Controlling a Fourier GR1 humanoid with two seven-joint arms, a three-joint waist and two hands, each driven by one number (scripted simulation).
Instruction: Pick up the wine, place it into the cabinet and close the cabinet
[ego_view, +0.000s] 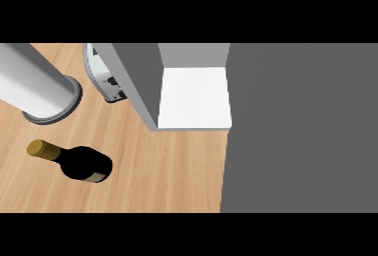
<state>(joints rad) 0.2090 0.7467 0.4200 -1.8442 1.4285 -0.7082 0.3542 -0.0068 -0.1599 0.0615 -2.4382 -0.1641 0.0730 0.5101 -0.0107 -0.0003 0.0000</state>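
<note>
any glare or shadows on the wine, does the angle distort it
Head view: flat, even light, no glare on the wine bottle and no clear shadow on the counter; the steep angle foreshortens it, so it looks squat; the cabinet shelf reads brightest.

Even, fairly bright light, white cabinet shelf (196, 97) brightest, cabinet wall (140, 75) in grey shade, wooden bench (170, 165) evenly lit

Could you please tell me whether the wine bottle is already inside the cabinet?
No, the wine bottle sits on the wooden counter, outside the open cabinet and to its left in the view.
</note>
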